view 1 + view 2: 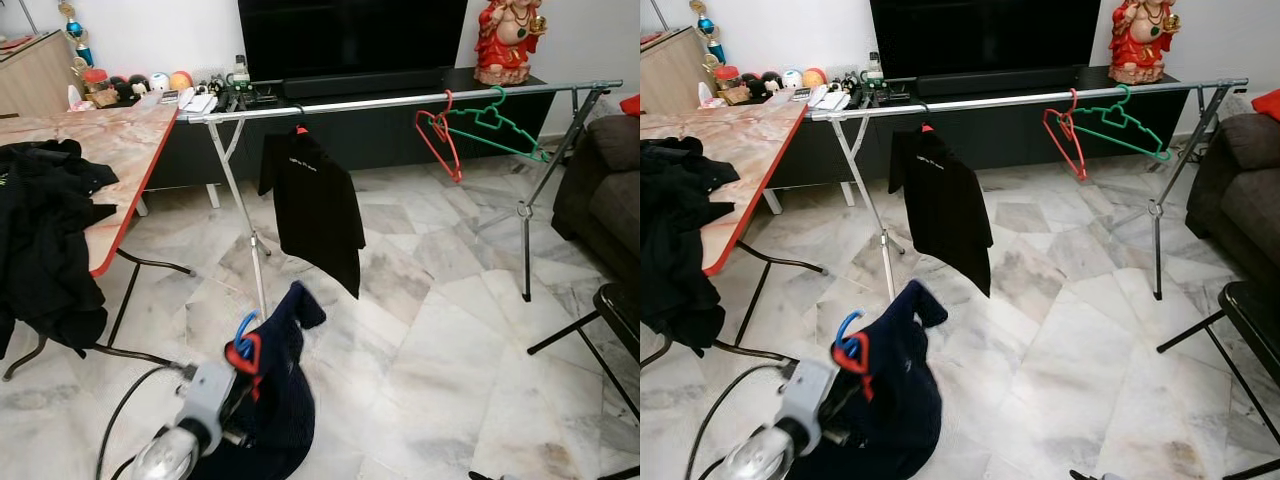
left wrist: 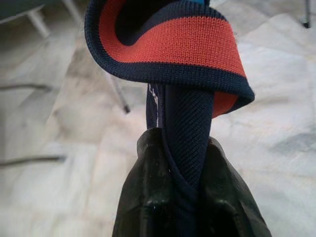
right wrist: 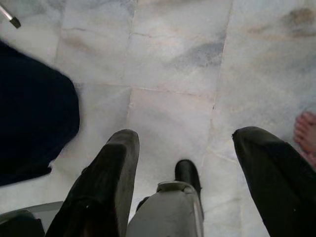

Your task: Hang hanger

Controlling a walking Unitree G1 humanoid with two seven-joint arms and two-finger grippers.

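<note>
From the left eye view, we have the left gripper (image 1: 243, 372) low in front, holding up a navy shirt (image 1: 275, 400) on a blue hanger (image 1: 243, 328), its red-banded collar bunched at the hook. Beyond stands a silver metal rack (image 1: 400, 101); a black T-shirt (image 1: 315, 205) hangs near the rail's left end, a red hanger (image 1: 438, 133) and a green hanger (image 1: 497, 125) bare toward its right end. Dark clothes (image 1: 45, 240) spill over the near edge of a marble-patterned table (image 1: 125, 140).

The left wrist view gives us the detail: ribbed knit collar, twill fabric pinched tight between the black fingers (image 2: 148, 197), clamped on the shirt.

Over to the right wrist view: the right gripper (image 3: 185, 163) hangs over glossy veined marble floor (image 3: 173, 59), fingers spread wide apart, a person's bare toes (image 3: 307, 134) at the frame edge.
</note>
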